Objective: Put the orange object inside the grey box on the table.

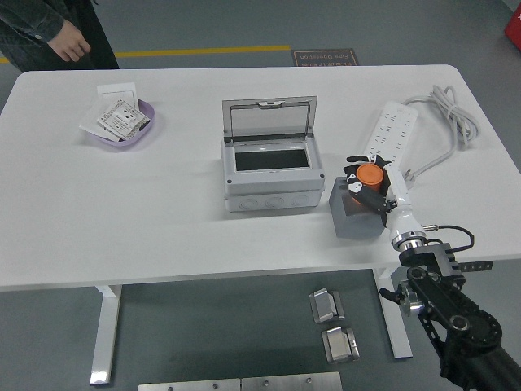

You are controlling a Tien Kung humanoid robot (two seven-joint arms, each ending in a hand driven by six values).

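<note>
Right hand point(368, 181) curled around orange object point(371, 174), above small grey block point(352, 218) by table's near edge point(203, 277). Well apart from open-lidded grey box point(271, 177); bare tabletop leftward.

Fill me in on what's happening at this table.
The robot's right hand is closed on the orange object, holding it over a small grey block. The grey box sits to its left, lid up, nothing orange inside. A person stands at the far left corner, touching nothing on the table.
</note>
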